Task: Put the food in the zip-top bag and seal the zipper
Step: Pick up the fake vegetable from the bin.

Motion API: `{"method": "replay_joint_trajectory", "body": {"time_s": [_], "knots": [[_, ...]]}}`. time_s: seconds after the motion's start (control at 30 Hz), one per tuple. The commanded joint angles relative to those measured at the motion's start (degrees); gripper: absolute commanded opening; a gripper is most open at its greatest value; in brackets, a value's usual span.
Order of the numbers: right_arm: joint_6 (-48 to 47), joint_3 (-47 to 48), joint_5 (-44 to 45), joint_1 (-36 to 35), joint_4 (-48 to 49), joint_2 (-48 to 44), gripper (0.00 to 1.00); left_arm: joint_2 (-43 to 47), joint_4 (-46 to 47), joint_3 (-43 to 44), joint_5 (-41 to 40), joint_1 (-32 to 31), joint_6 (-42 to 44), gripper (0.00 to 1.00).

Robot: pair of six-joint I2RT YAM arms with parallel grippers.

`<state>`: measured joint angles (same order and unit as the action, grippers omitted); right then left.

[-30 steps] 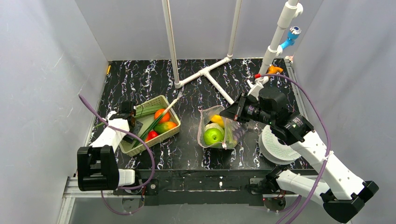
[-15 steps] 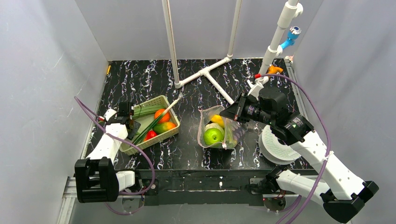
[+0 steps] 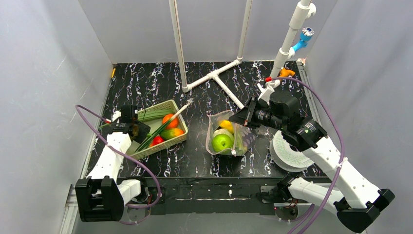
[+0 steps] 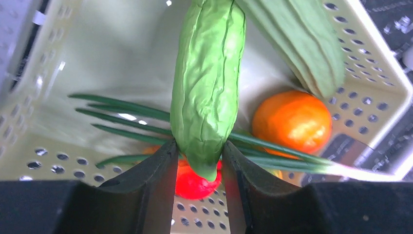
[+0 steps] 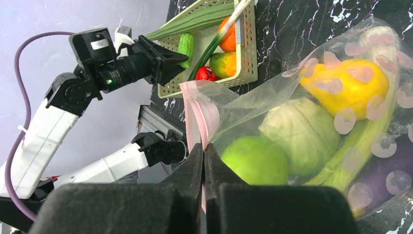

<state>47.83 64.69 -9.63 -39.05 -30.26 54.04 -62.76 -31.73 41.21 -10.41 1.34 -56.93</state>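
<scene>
My left gripper is shut on the tip of a wrinkled green vegetable, held over the tan basket. The basket still holds an orange fruit, a red piece, leek leaves and a long green pod. From above, the left gripper is at the basket's left corner. My right gripper is shut on the pinkish zipper and holds open the mouth of the clear dotted bag. Inside are a green apple, a yellow piece and a pale green piece.
The basket stands left of the bag on the black marbled table. A white pipe frame stands behind them. A white round spool lies under my right arm. Grey walls close in on both sides.
My left arm's elbow has swung toward the near edge while its gripper stayed at the basket's left corner. The right arm and the bag have not moved.
</scene>
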Motion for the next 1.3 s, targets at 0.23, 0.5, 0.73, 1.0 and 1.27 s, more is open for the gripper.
{"method": "replay_joint_trajectory", "body": {"time_s": [0.23, 0.5, 0.73, 1.0, 1.27], "knots": [[0.4, -0.1, -1.0, 0.2, 3.9, -0.9, 0.01, 4.0, -10.2, 9.6, 15.8, -3.5, -6.3, 0.0], [0.6, -0.4, -1.2, 0.3, 3.9, -1.8, 0.01, 4.5, -17.1, 15.9, 21.0, -3.8, -10.5, 0.0], [0.9, -1.0, -0.9, 0.2, 4.0, -2.7, 0.01, 4.7, -11.7, 19.8, 32.3, -5.2, -6.9, 0.0], [1.3, -1.1, -1.2, 0.3, 4.7, -2.8, 0.01, 7.5, 24.0, 18.7, 53.8, -17.3, 2.4, 0.0], [1.4, 1.0, -0.5, 0.2, 4.6, -2.7, 0.01, 10.2, 36.6, 15.1, 55.6, -30.0, 9.6, 0.0]]}}
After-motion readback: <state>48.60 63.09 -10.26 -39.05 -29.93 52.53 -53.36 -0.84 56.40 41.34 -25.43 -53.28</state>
